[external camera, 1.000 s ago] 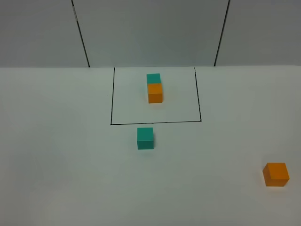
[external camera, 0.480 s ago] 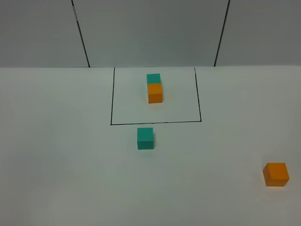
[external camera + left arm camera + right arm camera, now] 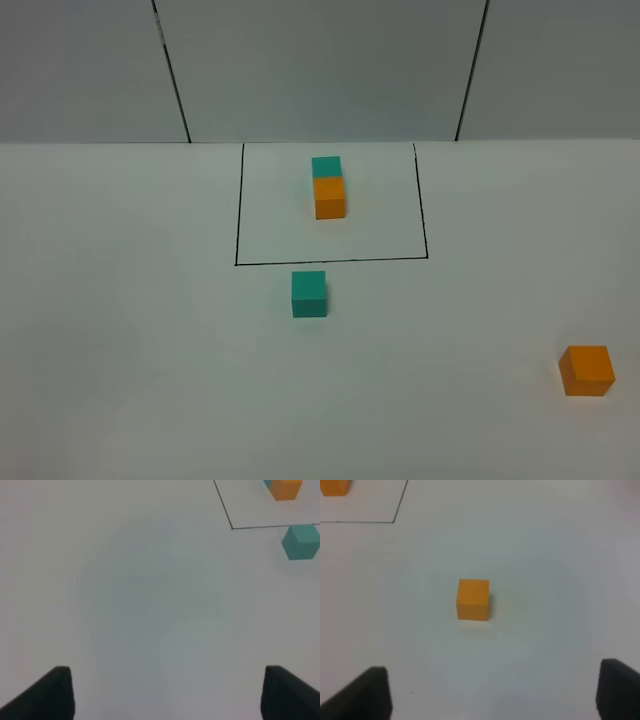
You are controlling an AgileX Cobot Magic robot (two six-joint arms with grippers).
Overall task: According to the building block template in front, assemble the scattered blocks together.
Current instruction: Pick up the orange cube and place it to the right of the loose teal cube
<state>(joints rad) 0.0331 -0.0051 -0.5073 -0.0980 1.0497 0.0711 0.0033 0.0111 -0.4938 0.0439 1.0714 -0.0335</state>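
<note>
The building block template stands at the back middle of the table: a teal cube [image 3: 326,167] joined to an orange cube [image 3: 330,197] inside a thin black outline [image 3: 237,220]. Of the scattered blocks, the teal one [image 3: 309,293] sits just in front of the outline, and the orange one [image 3: 586,370] lies far right near the front. In the left wrist view, my left gripper [image 3: 167,700] is open over bare table, with the teal block [image 3: 301,541] well ahead and off to one side. My right gripper [image 3: 492,695] is open, and the orange block [image 3: 473,599] lies a short way ahead of it. Neither arm shows in the exterior view.
The white table [image 3: 120,330] ends at a grey back wall [image 3: 320,70] with black vertical seams. The outline's corner [image 3: 395,521] and the template's orange cube [image 3: 334,487] show at the edge of the right wrist view.
</note>
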